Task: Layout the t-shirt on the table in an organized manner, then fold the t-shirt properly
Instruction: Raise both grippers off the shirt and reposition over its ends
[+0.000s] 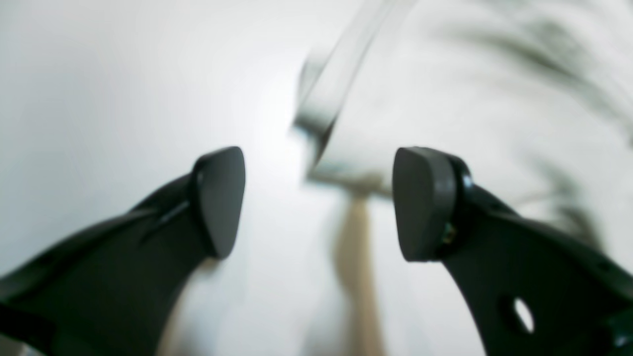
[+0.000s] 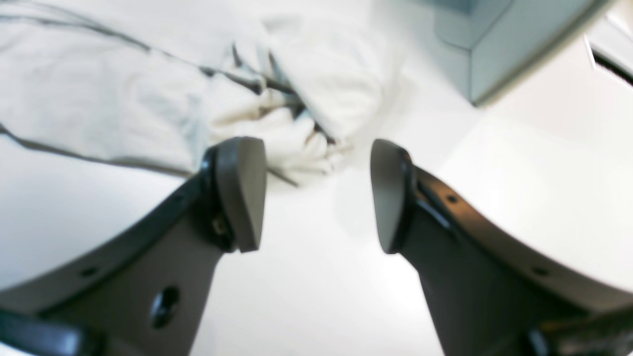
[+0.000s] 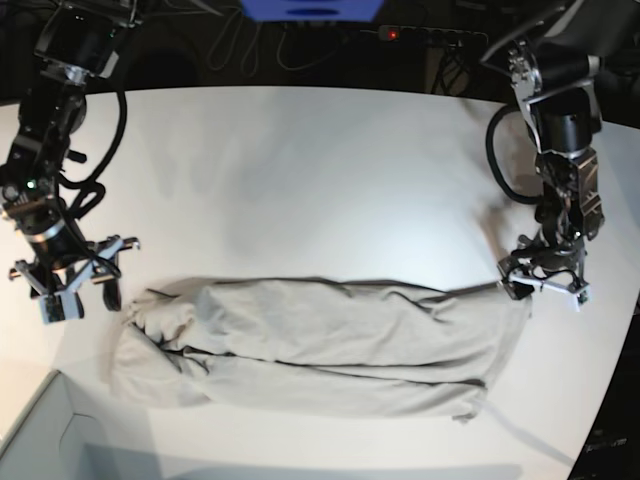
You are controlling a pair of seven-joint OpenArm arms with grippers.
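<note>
A: Across the near half of the desk [image 3: 300, 150] lies the t-shirt [image 3: 320, 345], stretched into a long band, rumpled and partly doubled over itself. Its long axis runs from one arm to the other.

B: So each arm sits at 1 end of the shirt?

A: Yes. The left gripper [image 3: 545, 285] hangs at the shirt's narrow end on the base view's right, just over the corner of the cloth. The right gripper [image 3: 70, 285] stands just beside the bunched end on that view's left, a little clear of it.

B: Jaws?

A: Both pairs stand wide with nothing between them. From the left wrist the picture is blurred, but the gap is plain.

B: Which is nearer the cloth?

A: The left, I judge; it is practically on the corner. The 2 ends still need spreading sideways, away from that long axis.
</note>
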